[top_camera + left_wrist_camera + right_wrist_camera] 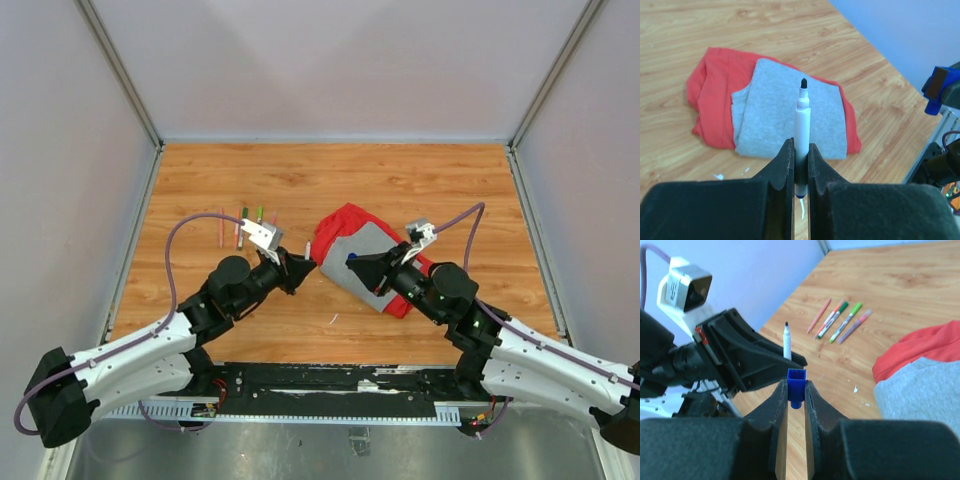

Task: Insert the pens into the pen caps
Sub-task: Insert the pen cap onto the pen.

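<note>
Left gripper (800, 146) pinches an uncapped pen (802, 117) tip-out, right gripper (796, 387) squeezes the blue cap (796, 376) open end up. They face each other mid-frame, looks ready for mating. Spare pens (245, 228) lie upper left.

Open gap between left gripper (308, 265) and right gripper (355, 261) (cloth (372, 245) just beneath); loose pens (244, 224) beyond left.

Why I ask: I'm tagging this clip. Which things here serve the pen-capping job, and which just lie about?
Job: uncapped pen in left end effector; blue cap in right end effector; loose pens.
Lying about: red-and-grey cloth; white scraps.
</note>
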Motion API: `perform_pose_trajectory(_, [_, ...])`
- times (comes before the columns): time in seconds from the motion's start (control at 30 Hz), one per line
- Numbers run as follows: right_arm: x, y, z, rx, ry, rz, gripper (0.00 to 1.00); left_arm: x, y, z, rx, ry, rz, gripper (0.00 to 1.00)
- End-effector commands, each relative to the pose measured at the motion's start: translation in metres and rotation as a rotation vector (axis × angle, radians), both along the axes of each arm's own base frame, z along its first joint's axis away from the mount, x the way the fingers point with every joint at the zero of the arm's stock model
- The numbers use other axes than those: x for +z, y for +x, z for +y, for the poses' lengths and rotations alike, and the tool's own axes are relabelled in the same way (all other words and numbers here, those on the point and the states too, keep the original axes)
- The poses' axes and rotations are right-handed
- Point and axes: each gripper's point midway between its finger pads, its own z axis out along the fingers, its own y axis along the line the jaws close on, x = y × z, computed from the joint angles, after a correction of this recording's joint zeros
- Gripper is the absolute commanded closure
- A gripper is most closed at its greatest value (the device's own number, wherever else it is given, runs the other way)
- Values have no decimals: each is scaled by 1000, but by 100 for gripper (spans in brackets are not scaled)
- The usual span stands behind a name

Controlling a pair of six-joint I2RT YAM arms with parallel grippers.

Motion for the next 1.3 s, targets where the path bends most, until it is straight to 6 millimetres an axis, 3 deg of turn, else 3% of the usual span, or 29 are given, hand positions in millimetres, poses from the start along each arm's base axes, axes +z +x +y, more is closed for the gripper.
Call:
perform_pose_trajectory(0.0, [22,21,-16,-110,46,-76,100,39,7,-13,-38,-102,-177,99])
perform_pose_trajectory(0.37, [32,54,-42,-160,66,-160,100,29,13,-42,-84,-146,-190,100])
perform_pose_trajectory(0.63, [28,50,-50,-158,89,-184,99,4,-10,-62,-176,-123,-156,99])
perform_pose_trajectory(0.9, [47,42,-44,-113,265,-253,99,3,-21,-75,-247,-134,-162,100])
perform_pose_trajectory(1.27, [40,35,-12,48,337,-224,99,2,-25,-83,-281,-117,-171,100])
